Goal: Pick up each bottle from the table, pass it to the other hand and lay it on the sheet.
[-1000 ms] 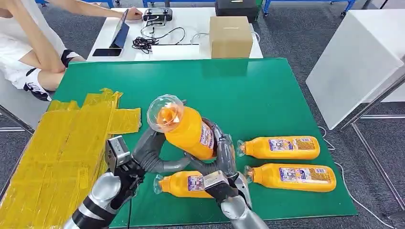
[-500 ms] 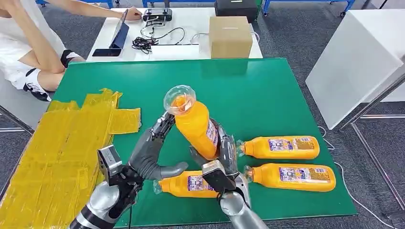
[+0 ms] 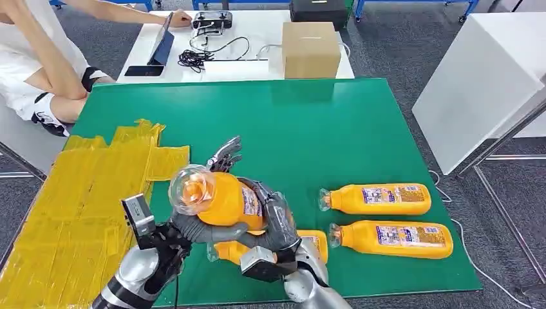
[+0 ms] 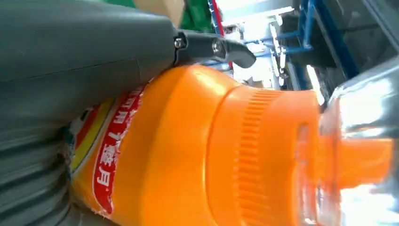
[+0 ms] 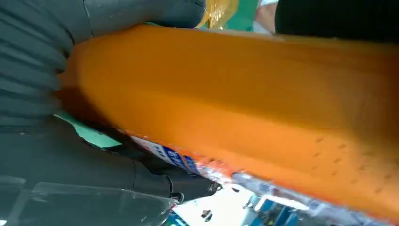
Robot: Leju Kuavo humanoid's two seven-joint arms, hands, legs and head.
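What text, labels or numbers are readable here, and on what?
Held bottle, label in the left wrist view: white characters on a red band, sideways and partly hidden; not readable.
Same label, right wrist view: blurred.
Upper lying bottle and lower lying bottle: label print too small.

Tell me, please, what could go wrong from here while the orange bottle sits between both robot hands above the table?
1. The held bottle is tilted and gripped by the right robot hand while the left robot hand cups it; an early release might drop it.
2. It hangs over the bottle lying below, so a fall could knock that one.
3. The yellow sheet looks wrinkled; a laid bottle may roll.
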